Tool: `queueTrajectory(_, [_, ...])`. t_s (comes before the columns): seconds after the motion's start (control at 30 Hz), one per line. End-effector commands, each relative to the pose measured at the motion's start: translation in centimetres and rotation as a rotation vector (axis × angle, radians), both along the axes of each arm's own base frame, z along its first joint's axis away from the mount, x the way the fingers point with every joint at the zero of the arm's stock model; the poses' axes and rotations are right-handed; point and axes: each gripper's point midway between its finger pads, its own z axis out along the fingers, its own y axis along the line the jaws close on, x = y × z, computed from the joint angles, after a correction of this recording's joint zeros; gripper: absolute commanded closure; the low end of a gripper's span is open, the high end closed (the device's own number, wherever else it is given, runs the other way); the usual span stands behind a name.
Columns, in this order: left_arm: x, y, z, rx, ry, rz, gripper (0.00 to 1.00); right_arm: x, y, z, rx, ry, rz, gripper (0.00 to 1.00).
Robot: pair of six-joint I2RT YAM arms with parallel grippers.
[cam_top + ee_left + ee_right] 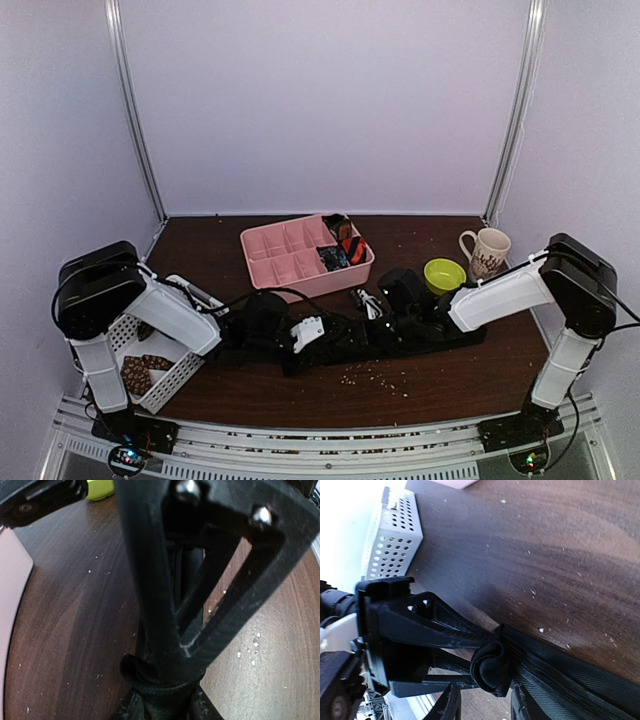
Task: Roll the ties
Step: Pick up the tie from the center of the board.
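A plain black tie lies across the table's middle, its long strip running back under my right arm. Its end is rolled into a small coil. My left gripper is shut on that coil, which fills the space between its fingers. My right gripper stands open around the same coil from the opposite side, with a gap on both sides. In the top view the two grippers, left and right, meet tip to tip. Rolled ties sit in the pink tray's right compartments.
The pink compartment tray stands just behind the grippers. A white perforated basket with brown patterned ties is at the left. A green bowl and a mug stand at the right. Light crumbs dot the wood.
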Motion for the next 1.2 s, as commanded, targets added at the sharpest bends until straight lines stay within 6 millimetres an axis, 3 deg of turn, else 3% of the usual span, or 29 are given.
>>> queueTrajectory(0.0, [-0.1, -0.3, -0.7, 0.032, 0.012, -0.013, 0.68, 0.1, 0.8, -0.3, -0.001, 0.0, 0.013, 0.65])
queueTrajectory(0.4, [-0.1, -0.5, -1.5, 0.06, 0.026, -0.029, 0.69, 0.6, 1.2, -1.6, -0.033, 0.004, 0.012, 0.71])
queueTrajectory(0.53, [-0.1, -0.4, -1.3, 0.054, 0.022, -0.026, 0.68, 0.5, 0.7, -3.1, -0.083, 0.017, 0.014, 0.87])
queueTrajectory(0.67, [0.0, 0.2, -0.5, 0.014, 0.012, 0.002, 0.59, 0.0, -0.1, -5.2, -0.119, 0.047, 0.009, 1.0])
queueTrajectory(0.83, [0.0, 1.9, 0.4, -0.064, -0.029, 0.042, 0.46, -0.4, -1.6, -7.3, -0.163, 0.069, -0.01, 1.0])
queueTrajectory(1.03, [0.3, 2.9, 0.8, -0.12, -0.078, 0.09, 0.42, -0.3, -2.9, -8.4, -0.195, 0.076, -0.027, 1.0])
queueTrajectory(1.17, [0.5, 2.5, 0.6, -0.147, -0.078, 0.093, 0.42, -0.3, -3.5, -8.7, -0.212, 0.076, -0.034, 1.0])
